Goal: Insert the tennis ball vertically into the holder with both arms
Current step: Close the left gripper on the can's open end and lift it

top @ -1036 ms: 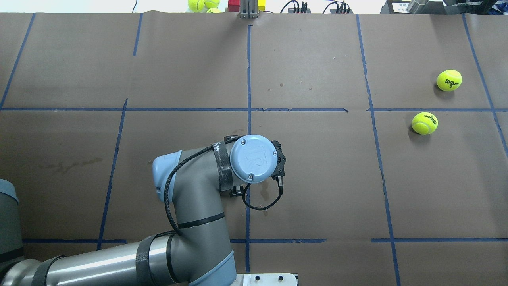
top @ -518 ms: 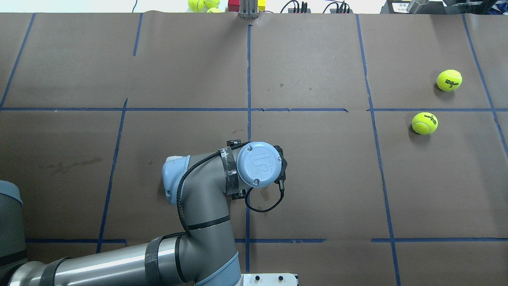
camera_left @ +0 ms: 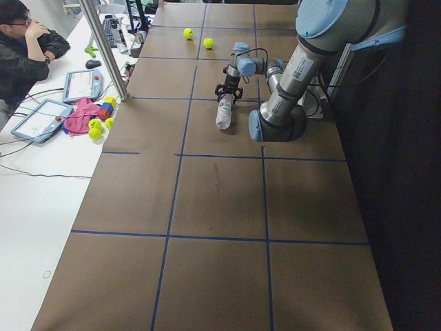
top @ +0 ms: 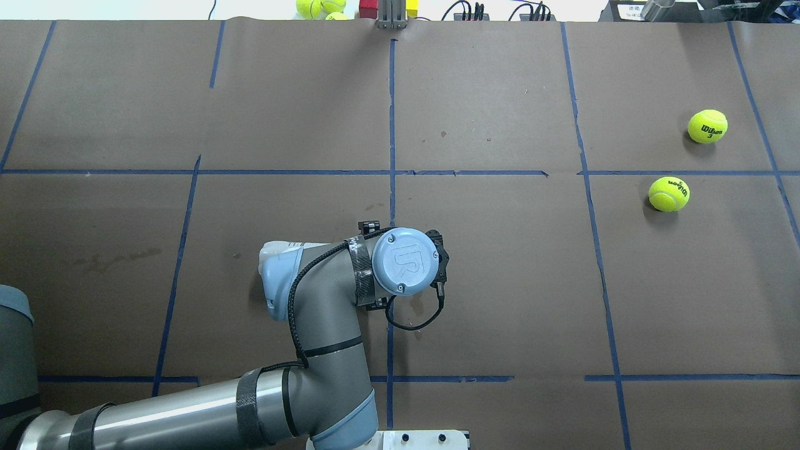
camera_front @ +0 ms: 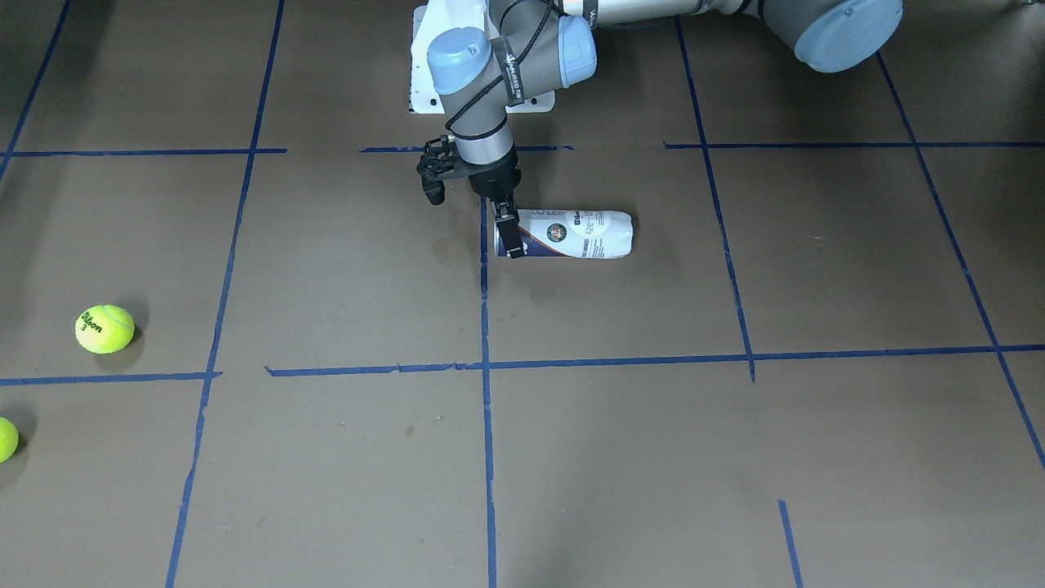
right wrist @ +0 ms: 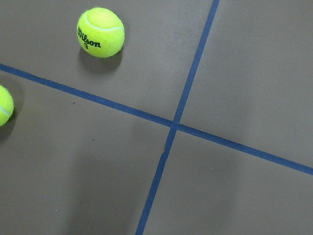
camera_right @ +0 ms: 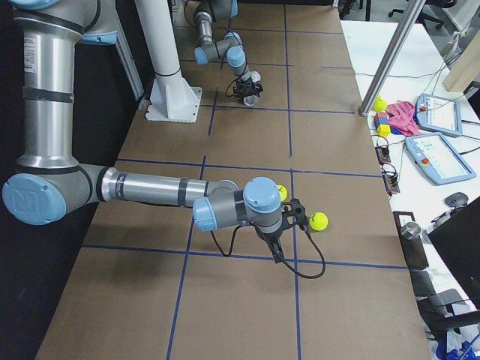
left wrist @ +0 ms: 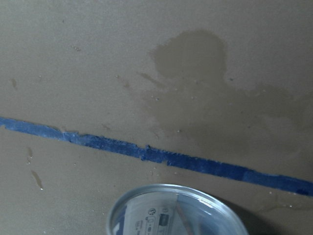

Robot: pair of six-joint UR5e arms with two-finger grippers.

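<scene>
The holder [camera_front: 580,235], a clear can with a white and navy label, lies on its side on the brown table. It also shows in the exterior left view [camera_left: 223,114], and its open metal rim [left wrist: 176,210] fills the bottom of the left wrist view. My left gripper [camera_front: 508,237] points down at the can's open end. One black finger shows in front of the can, but the gripper is open and does not grip it. Two tennis balls [top: 669,194] [top: 707,126] lie far right. My right gripper [camera_right: 274,251] hovers near them; it is open.
The left arm's wrist cap [top: 405,261] hides the can from overhead. The white pedestal base [camera_front: 424,90] stands behind the can. Blue tape lines cross the table. Spare balls and blocks [top: 319,7] lie past the far edge. An operator [camera_left: 21,41] sits beside the table.
The left arm's wrist has shifted a little toward the robot and to the right, and looks slightly smaller from overhead. The two balls have not moved.
</scene>
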